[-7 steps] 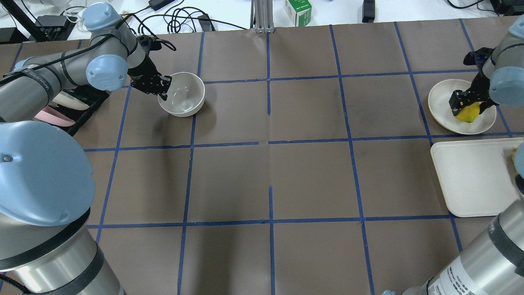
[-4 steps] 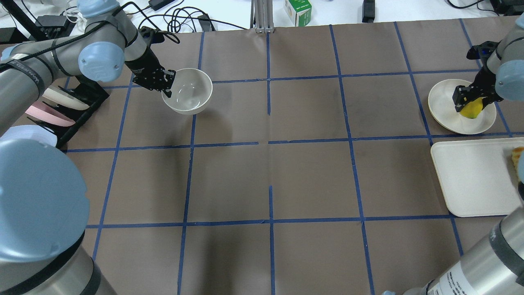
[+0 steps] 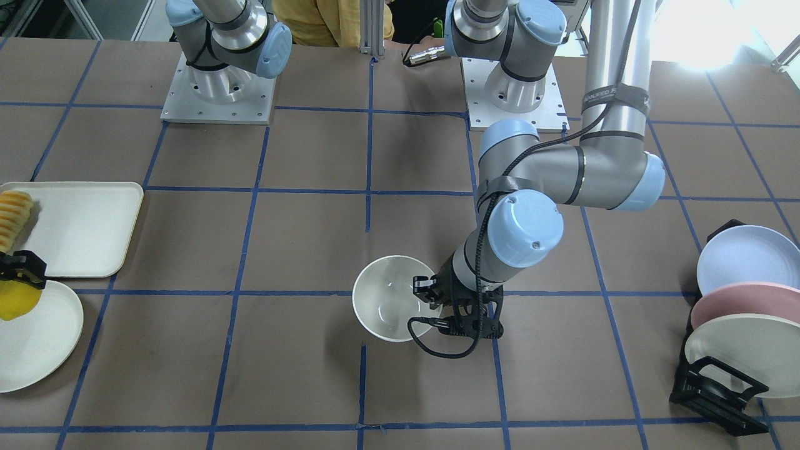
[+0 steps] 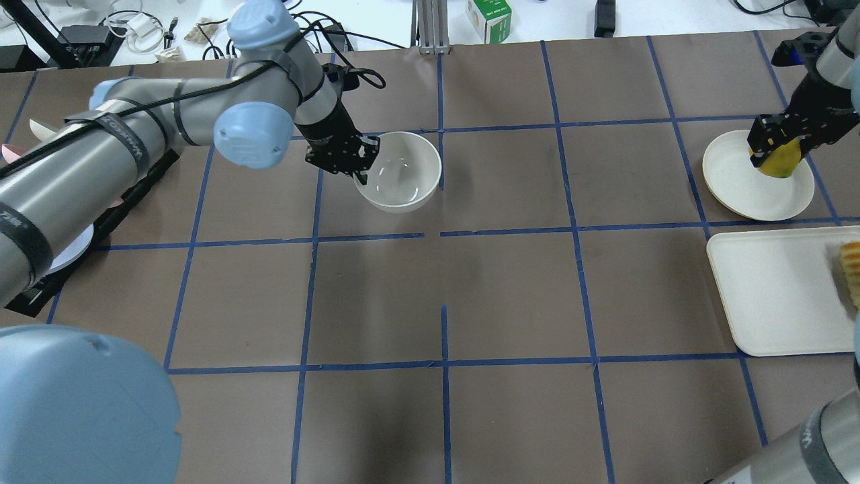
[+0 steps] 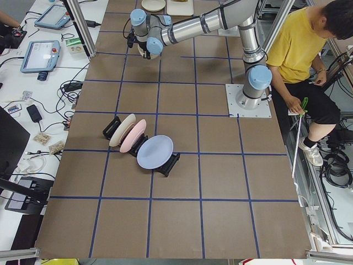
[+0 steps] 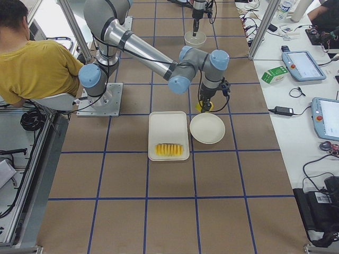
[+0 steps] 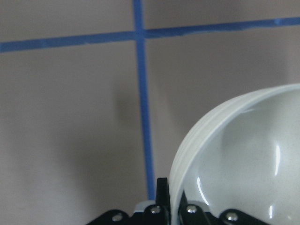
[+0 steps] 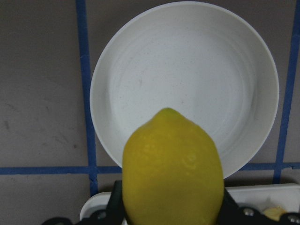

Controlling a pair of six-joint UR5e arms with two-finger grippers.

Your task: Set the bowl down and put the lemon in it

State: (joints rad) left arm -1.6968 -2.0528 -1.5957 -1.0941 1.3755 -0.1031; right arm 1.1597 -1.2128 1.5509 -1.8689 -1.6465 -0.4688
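Note:
My left gripper [image 4: 361, 168] is shut on the left rim of the off-white bowl [image 4: 403, 171] and holds it just above the table, near the centre line at the far side. The rim sits between the fingers in the left wrist view [image 7: 243, 159]. The bowl [image 3: 387, 300] is empty. My right gripper [image 4: 779, 149] is shut on the yellow lemon [image 4: 783, 161] and holds it above the flat off-white plate [image 4: 739, 188] at the far right. The right wrist view shows the lemon [image 8: 171, 168] raised over the plate [image 8: 187, 70].
An off-white tray [image 4: 772, 296] with sliced ridged yellow fruit [image 4: 850, 269] lies beside the plate on my right. A black rack with blue, pink and cream plates [image 3: 744, 325] stands on my left. A green box [image 4: 489, 19] sits beyond the table's far edge.
My left arm has carried the bowl to the right, from the far left to near the centre line. My right gripper has lifted the lemon higher over the plate.

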